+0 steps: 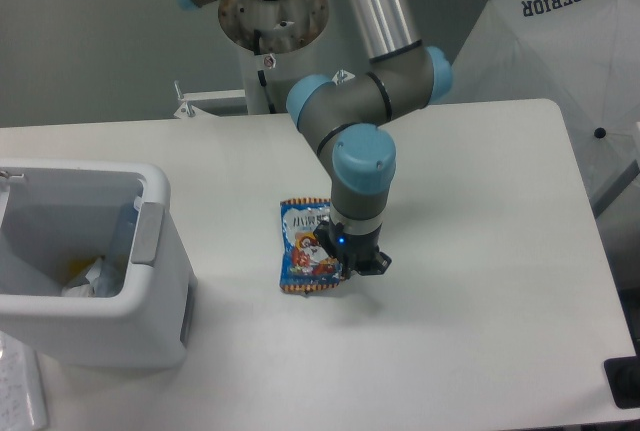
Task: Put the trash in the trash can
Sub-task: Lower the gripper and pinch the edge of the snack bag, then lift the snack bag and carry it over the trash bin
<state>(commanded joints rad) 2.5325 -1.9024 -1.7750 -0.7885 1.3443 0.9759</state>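
Observation:
The small blue snack packet (303, 247) with a cartoon figure and orange edge lies flat on the white table, right of the trash can. My gripper (352, 263) is down at the packet's right edge, touching or just above it. Its dark body hides the fingertips, so the jaw state is unclear. The white boxy trash can (110, 326) with a grey panel (148, 233) stands at the left, open at the top. A clear bluish shape (122, 239) leans on its inner right wall; it may be the crushed bottle.
Inside the bin lie a yellow scrap (76, 269) and white crumpled tissue (92, 281). A white canopy printed "SUPERIOR" (575, 41) stands past the table's right edge. A black object (623, 383) sits at the front right corner, a paper sheet (20, 391) at the front left.

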